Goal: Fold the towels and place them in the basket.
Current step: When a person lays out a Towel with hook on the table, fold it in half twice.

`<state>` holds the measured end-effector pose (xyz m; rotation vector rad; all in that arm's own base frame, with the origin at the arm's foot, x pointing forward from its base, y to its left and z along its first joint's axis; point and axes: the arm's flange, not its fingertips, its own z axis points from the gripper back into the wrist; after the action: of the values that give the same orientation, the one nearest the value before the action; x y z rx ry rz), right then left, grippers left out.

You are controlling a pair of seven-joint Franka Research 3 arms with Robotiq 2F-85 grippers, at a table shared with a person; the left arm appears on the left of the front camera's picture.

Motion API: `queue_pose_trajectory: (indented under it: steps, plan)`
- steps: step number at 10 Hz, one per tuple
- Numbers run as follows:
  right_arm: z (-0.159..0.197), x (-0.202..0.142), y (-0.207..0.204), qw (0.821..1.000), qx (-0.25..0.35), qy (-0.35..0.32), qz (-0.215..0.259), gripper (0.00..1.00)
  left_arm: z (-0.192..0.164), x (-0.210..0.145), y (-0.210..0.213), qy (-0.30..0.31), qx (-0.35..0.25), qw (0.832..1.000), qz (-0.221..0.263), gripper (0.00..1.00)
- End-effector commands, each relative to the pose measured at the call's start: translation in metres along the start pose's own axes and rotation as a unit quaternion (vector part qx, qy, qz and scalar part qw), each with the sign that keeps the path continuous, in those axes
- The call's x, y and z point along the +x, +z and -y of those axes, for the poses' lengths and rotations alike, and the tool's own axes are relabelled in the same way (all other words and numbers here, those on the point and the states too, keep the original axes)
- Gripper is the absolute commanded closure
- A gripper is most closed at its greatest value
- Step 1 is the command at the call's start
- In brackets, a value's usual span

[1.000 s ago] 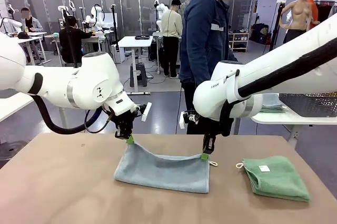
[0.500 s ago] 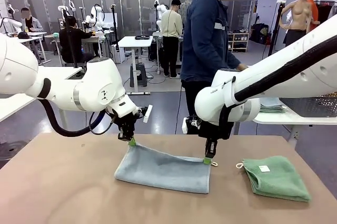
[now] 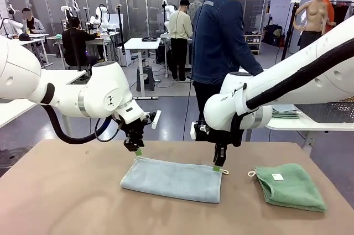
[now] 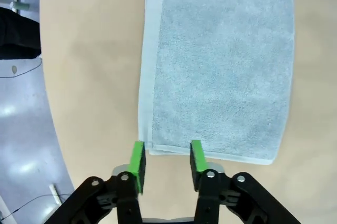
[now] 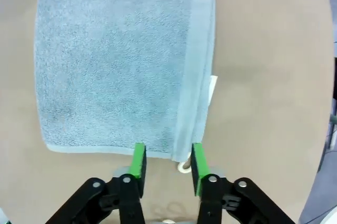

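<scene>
A pale blue towel (image 3: 171, 179) lies flat and folded on the brown table, near its middle. My left gripper (image 3: 136, 151) stands open just above the towel's far left corner. In the left wrist view the towel (image 4: 221, 66) spreads ahead and its hem lies below the gap of the left gripper (image 4: 167, 159). My right gripper (image 3: 217, 166) is open over the far right corner, and in its own view the right gripper (image 5: 168, 162) frames the towel (image 5: 121, 60) edge and a white loop (image 5: 183, 167). A folded green towel (image 3: 290, 185) lies at the right. The basket (image 3: 326, 110) sits on a white side table.
A person in a dark blue jacket (image 3: 224, 41) stands just beyond the table's far edge, between the arms. A small stack of folded cloth (image 3: 285, 112) lies beside the basket. Bare tabletop (image 3: 61, 191) stretches to the left and front of the blue towel.
Both grippers have opened and let go of the blue towel's upper corners. The raised edge has dropped, and the towel now lies flat.
</scene>
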<state>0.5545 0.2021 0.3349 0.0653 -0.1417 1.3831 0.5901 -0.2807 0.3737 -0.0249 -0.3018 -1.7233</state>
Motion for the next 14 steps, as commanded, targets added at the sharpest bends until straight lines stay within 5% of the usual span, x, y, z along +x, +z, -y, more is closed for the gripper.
queue_pose_trajectory:
  steps: [1, 2, 3, 5, 6, 12, 13, 14]
  plan:
    - [-0.008, -0.007, 0.003, 0.999, -0.031, -0.017, -0.001, 0.03, 0.01, -0.006, 0.013, 0.006, 0.022, 1.0, 0.01, 0.0]
    - [-0.014, -0.01, 0.008, 0.998, -0.046, -0.037, -0.008, 0.0, 0.018, -0.006, 0.022, 0.017, 0.022, 1.0, 0.011, 0.27]
    - [-0.023, -0.012, 0.016, 0.996, -0.046, -0.082, -0.004, 0.0, 0.03, -0.006, 0.033, 0.033, 0.021, 0.999, 0.019, 0.0]
    - [-0.042, -0.015, 0.025, 0.984, -0.036, -0.172, 0.038, 0.01, 0.056, -0.011, 0.048, 0.08, 0.004, 0.996, 0.035, 0.0]
    - [-0.044, -0.016, 0.022, 0.986, -0.033, -0.157, 0.036, 0.0, 0.017, -0.003, 0.031, 0.03, 0.012, 0.999, 0.009, 0.0]
    - [-0.023, -0.013, 0.022, 0.992, -0.027, -0.123, 0.013, 0.0, 0.021, -0.003, 0.03, 0.038, 0.009, 0.999, 0.009, 0.0]
    - [-0.028, -0.011, 0.023, 0.991, -0.028, -0.134, 0.015, 0.0, 0.018, 0.009, 0.064, 0.055, 0.034, 0.996, 0.053, 0.0]
    - [-0.024, -0.01, 0.02, 0.983, -0.014, -0.178, 0.031, 0.0, 0.02, 0.015, 0.108, 0.105, 0.042, 0.993, 0.041, 0.0]
